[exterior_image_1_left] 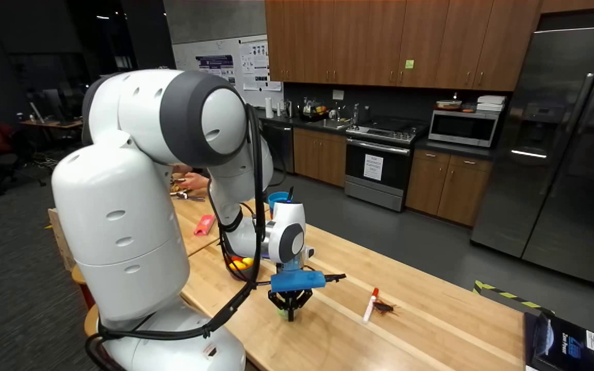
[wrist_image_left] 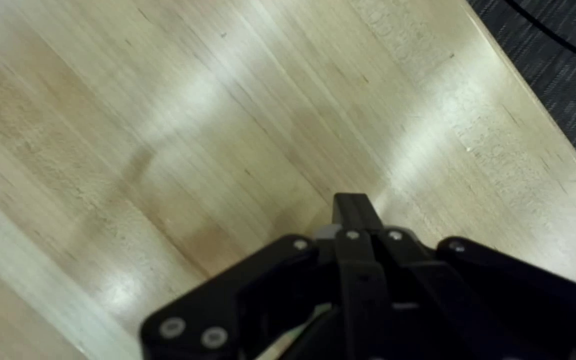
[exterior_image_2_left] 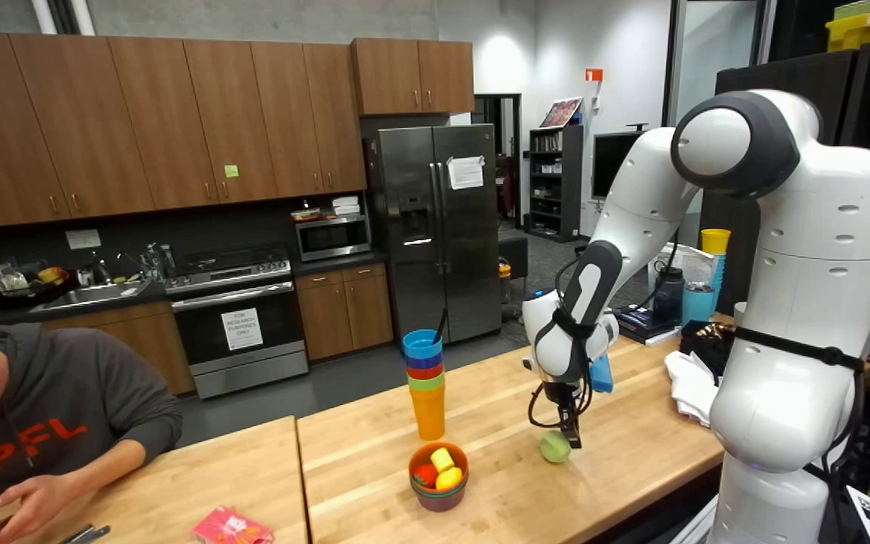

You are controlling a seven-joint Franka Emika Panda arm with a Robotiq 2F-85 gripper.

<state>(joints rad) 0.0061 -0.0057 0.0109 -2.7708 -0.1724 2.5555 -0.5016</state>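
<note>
My gripper is shut with its black fingertips together and nothing seen between them; it shows in both exterior views (exterior_image_1_left: 291, 314) (exterior_image_2_left: 572, 438) and in the wrist view (wrist_image_left: 353, 207). It points down close to the wooden table. A light green ball (exterior_image_2_left: 555, 447) lies on the table right beside the fingertips; whether they touch I cannot tell. In an exterior view the ball (exterior_image_1_left: 282, 312) is mostly hidden behind the gripper. In the wrist view only a thin greenish sliver shows between the gripper's links.
A bowl (exterior_image_2_left: 437, 502) with red and yellow toy food and a tall stack of coloured cups (exterior_image_2_left: 429, 412) stand on the table. A red-capped marker (exterior_image_1_left: 369, 307) lies by a brown insect shape (exterior_image_1_left: 383, 307). A black box (exterior_image_1_left: 570, 342) and white cloth (exterior_image_2_left: 690, 387) lie farther off. A person (exterior_image_2_left: 50, 423) sits nearby.
</note>
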